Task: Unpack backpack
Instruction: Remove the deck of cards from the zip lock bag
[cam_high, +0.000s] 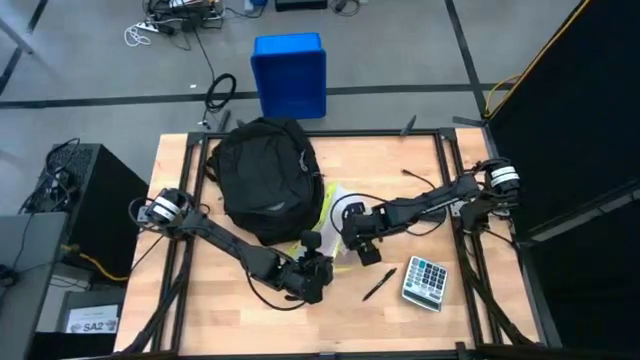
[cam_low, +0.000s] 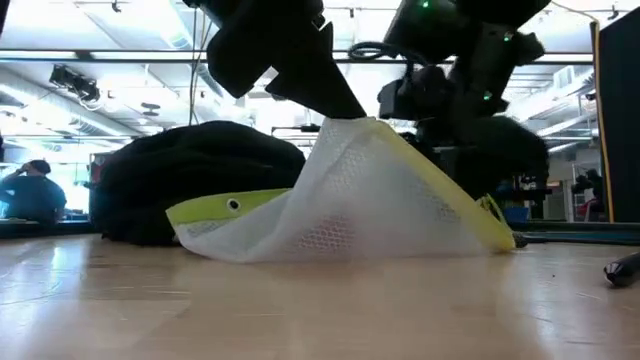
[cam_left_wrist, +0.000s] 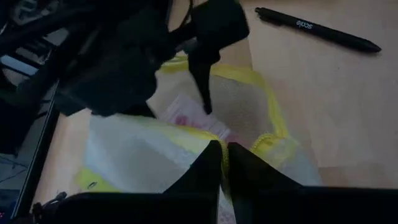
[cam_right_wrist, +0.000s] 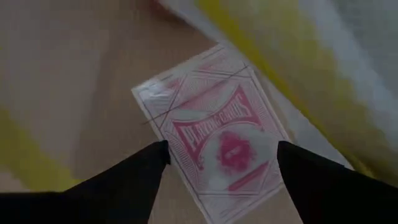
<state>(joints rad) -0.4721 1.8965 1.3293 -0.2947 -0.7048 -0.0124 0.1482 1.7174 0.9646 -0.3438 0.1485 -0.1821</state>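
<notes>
Nearest you, your left pincer (cam_left_wrist: 221, 163) is pinched shut on the yellow-trimmed edge of the mesh pouch (cam_low: 350, 190), lifting it into a tent so the mouth gapes toward your right arm. Your right pincer (cam_right_wrist: 221, 155) is inside that mouth with its fingers spread wide, empty, and the card deck (cam_right_wrist: 214, 137) lies directly ahead between them, flat on the surface (cam_high: 200, 310). The deck's long axis runs slightly skewed to the line of the fingers, so judge a small wrist turn before closing. The right arm is clearly the nearer one to it.

The deck's red back reads roughly "PLAYING CARDS". Just to the front right of the pouch lies a black pen (cam_left_wrist: 317, 30) printed "scale" or similar, and a calculator (cam_high: 424, 282).

Farthest off, the backpack (cam_high: 262, 178) sits at the surface's rear left, touching the pouch.
</notes>
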